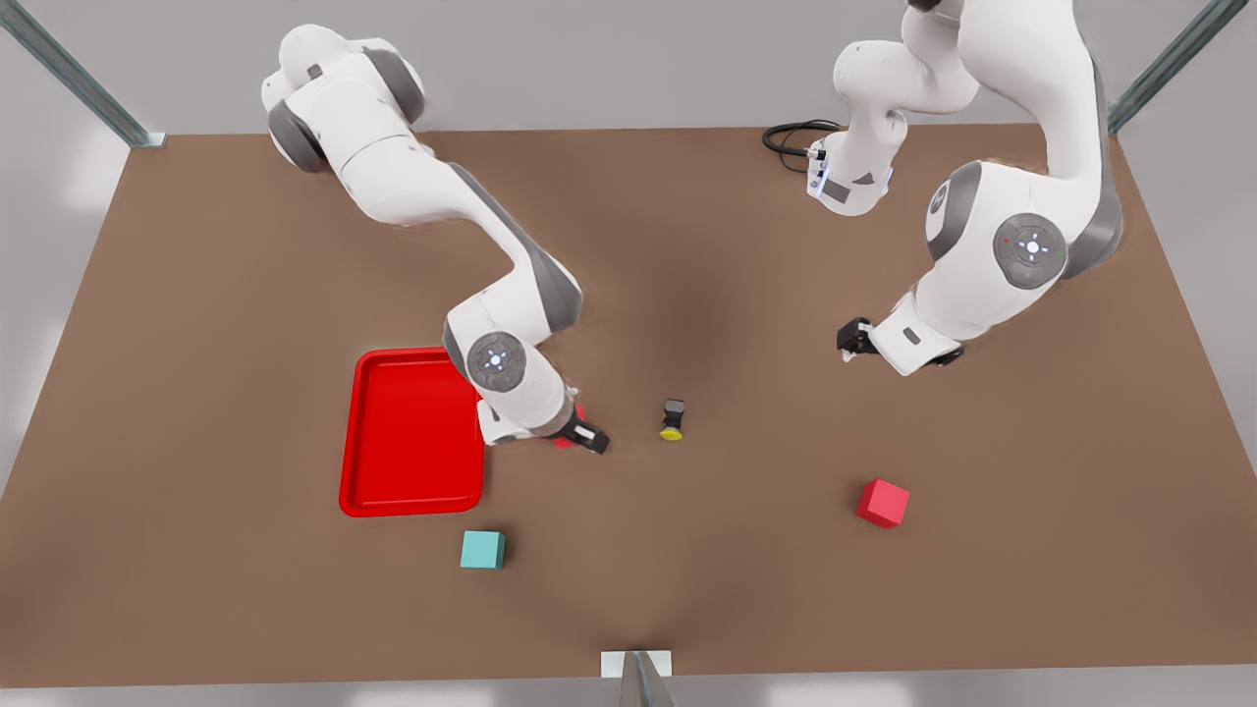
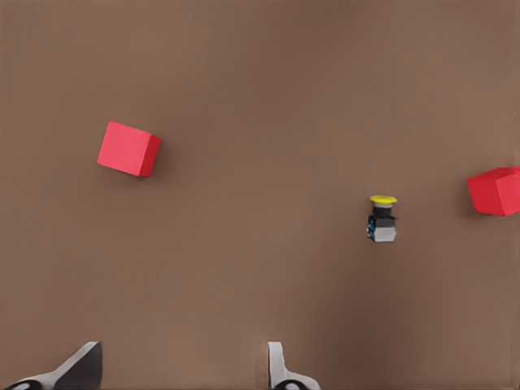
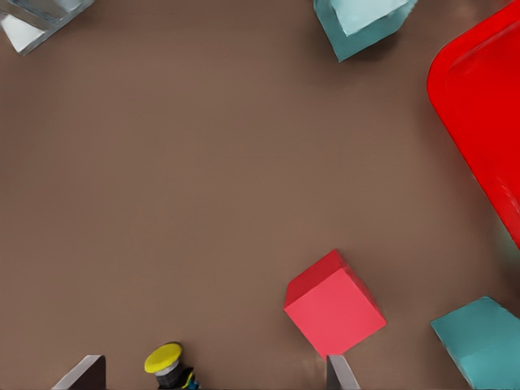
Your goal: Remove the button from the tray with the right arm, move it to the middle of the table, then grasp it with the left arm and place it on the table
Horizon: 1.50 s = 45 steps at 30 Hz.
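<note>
Hands point(image 1: 593, 438) apart; button point(image 1: 673, 419) toppled (cap nearward)

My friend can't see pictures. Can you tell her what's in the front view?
A tiny yellow-capped button lies mid-table, held by neither white arm. The right gripper hovers beside a red tray; the left gripper waits farther off.

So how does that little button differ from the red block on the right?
The button is much smaller than the red block. The button is yellow, grey and black; the block is red. The button seems to lie on its side; the block rests flat on one face. The button lies near the open right gripper; the block lies nearer the open left gripper. Both rest on the table.
</note>
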Tool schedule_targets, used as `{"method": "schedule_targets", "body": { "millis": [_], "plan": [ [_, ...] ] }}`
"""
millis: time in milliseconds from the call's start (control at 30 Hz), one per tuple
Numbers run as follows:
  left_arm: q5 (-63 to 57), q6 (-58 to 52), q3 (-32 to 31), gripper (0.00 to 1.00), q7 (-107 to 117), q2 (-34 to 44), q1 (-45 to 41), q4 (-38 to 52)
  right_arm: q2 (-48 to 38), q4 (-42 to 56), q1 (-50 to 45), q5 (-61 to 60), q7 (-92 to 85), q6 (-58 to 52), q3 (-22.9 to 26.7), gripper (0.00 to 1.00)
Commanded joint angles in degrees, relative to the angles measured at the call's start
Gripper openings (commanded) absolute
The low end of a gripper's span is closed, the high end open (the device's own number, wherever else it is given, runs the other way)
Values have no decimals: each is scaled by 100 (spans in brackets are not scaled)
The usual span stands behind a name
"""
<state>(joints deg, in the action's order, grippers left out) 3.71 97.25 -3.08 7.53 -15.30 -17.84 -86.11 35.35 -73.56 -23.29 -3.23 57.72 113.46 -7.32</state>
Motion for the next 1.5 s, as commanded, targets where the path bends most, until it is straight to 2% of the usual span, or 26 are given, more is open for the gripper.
{"method": "schedule_targets", "body": {
  "millis": [0, 33, 67, 100, 133, 200, 267, 300, 400, 567, 1300, 1333, 1433, 1467],
  "plan": [
    [24, 13, -35, 100, 4169, -877, -1230, 770, -1301, -1143, 693, 463, -3880, -421, -7, 100],
    [16, 258, -35, 100, 4178, -1431, -1582, 1026, -2013, -1346, 791, 1578, -4313, -1079, -50, 100],
    [16, 645, -35, 100, 4361, -1773, -1889, 1026, -2356, -1354, 965, 1597, -4505, -1624, -59, 100],
    [16, 1225, -35, 100, 4846, -2108, -2110, 1035, -2550, -1319, 1519, 983, -5077, -1889, -59, 100],
    [-2, 1621, -35, 100, 5162, -2336, -2241, 1026, -2682, -1310, 1976, 859, -5569, -2047, -59, 100],
    [-230, 1964, -17, 100, 5303, -2759, -2347, 1017, -2691, -1047, 2179, 823, -5701, -2460, -77, 100],
    [-573, 2728, 9, 100, 5303, -2741, -2312, 516, -2664, -889, 2250, 788, -5850, -2478, -59, 100],
    [-705, 3246, 9, 100, 5294, -2732, -2259, 209, -2576, -836, 2364, 770, -6466, -2469, -50, 100],
    [-863, 3731, 9, 100, 4794, -2627, -1987, -248, -2541, -792, 2390, 753, -6457, -2469, -50, 100],
    [-846, 3889, 1, 100, 3537, -2662, -1925, -248, -2190, -388, 2452, 1017, -6510, -2373, -42, 100],
    [-758, 3889, -26, 100, 3273, -3040, -1793, -354, -2181, -388, 2592, 964, -6510, -2399, -24, 100],
    [-749, 3889, -26, 96, 3194, -3040, -1793, -354, -2181, -379, 2592, 964, -6510, -2399, -24, 100],
    [-749, 3845, -35, 69, 3185, -3040, -1723, -354, -2181, -388, 2592, 973, -6510, -2399, -24, 100],
    [-758, 3845, -35, 68, 3185, -3040, -1714, -354, -2181, -388, 2584, 973, -6510, -2399, -24, 100]
  ]
}}
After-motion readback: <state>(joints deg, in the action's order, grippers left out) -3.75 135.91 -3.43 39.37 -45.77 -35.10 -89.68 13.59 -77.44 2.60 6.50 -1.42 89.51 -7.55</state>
